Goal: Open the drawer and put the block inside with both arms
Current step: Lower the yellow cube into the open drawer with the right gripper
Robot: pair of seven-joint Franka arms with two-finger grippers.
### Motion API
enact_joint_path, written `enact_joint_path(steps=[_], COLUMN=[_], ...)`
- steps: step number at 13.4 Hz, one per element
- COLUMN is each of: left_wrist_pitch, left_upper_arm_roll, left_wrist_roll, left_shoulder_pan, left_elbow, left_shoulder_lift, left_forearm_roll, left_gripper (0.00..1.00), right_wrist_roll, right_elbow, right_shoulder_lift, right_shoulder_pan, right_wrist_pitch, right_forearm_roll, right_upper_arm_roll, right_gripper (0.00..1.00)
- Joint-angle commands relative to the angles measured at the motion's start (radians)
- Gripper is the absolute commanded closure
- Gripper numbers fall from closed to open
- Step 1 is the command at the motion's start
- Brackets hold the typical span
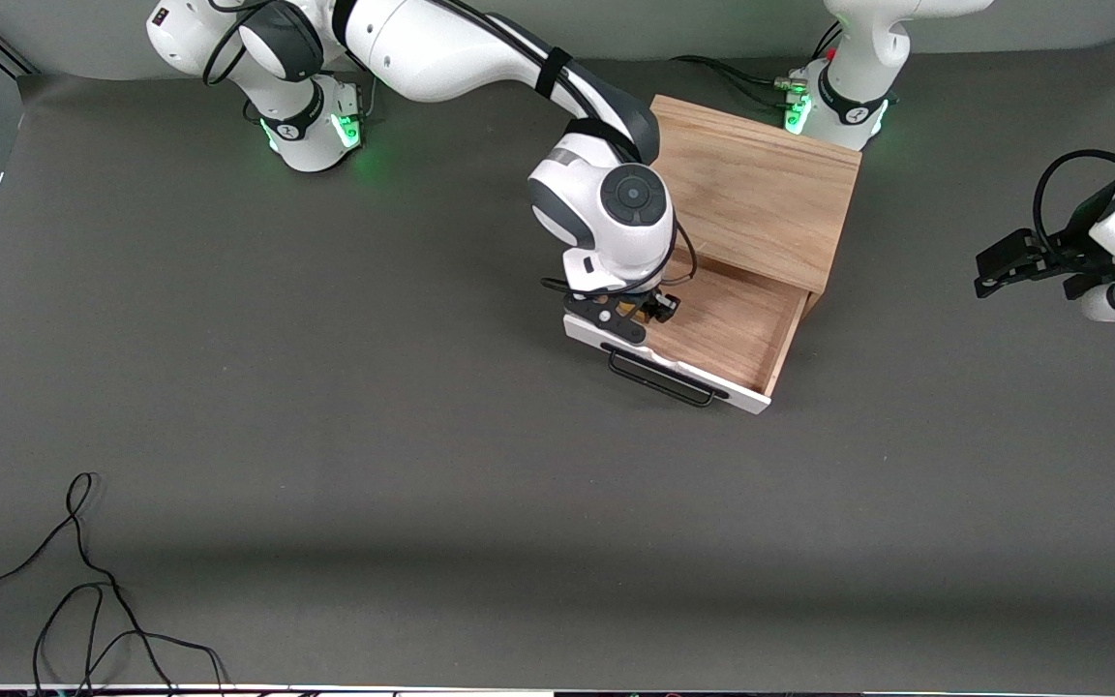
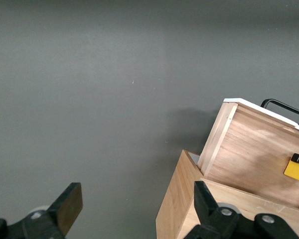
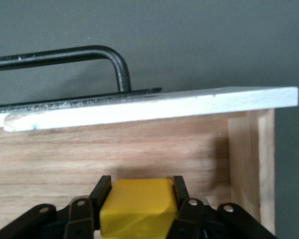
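Inside the pulled-out drawer, just by its white front panel, your right gripper clamps the yellow block. Your left gripper waits spread wide, off the cabinet's end.

Pulled-out white-fronted drawer of the oak cabinet, small yellow block just above its wooden floor.

A dark grey matte tabletop fills nearly the whole view, evenly lit, with a soft darker band across its near part. Thin black cables loop on its near corner toward the right arm's end. A pale wall runs along its top edge.
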Motion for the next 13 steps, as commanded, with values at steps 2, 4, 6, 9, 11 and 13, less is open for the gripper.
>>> enact_joint_path(steps=[2, 4, 6, 9, 11, 13], left_wrist_pitch=[-0.001, 0.002, -0.004, -0.001, -0.003, -0.003], left_upper_arm_roll=[0.005, 0.005, 0.005, 0.006, 0.008, 0.006], left_wrist_roll=[0.019, 0.019, 0.02, 0.029, 0.097, 0.091], left_shoulder_pan=[0.002, 0.002, 0.002, 0.004, 0.005, 0.004], left_elbow=[-0.02, -0.009, -0.009, -0.009, -0.009, -0.007], left_shoulder_lift=[-0.019, -0.012, -0.012, -0.013, -0.013, -0.01], left_forearm_roll=[-0.005, -0.008, -0.005, 0.0, 0.0, 0.001], left_gripper=[0.0, 0.0, 0.0, 0.0, 0.0, 0.0], right_wrist_roll=[0.022, 0.022, 0.022, 0.021, 0.015, 0.013], right_elbow=[0.024, 0.026, 0.035, 0.037, 0.043, 0.041], right_shoulder_lift=[0.015, 0.011, -0.003, -0.041, -0.071, -0.132], right_shoulder_pan=[-0.005, -0.005, -0.005, -0.009, -0.025, -0.049], right_wrist_pitch=[0.002, 0.002, -0.009, -0.019, -0.085, -0.148], right_forearm_roll=[-0.006, -0.006, -0.001, 0.002, 0.002, 0.002], right_upper_arm_roll=[0.0, 0.0, -0.006, -0.008, -0.008, -0.009], right_gripper=[0.5, 0.4, 0.34, 0.04, 0.04, 0.04])
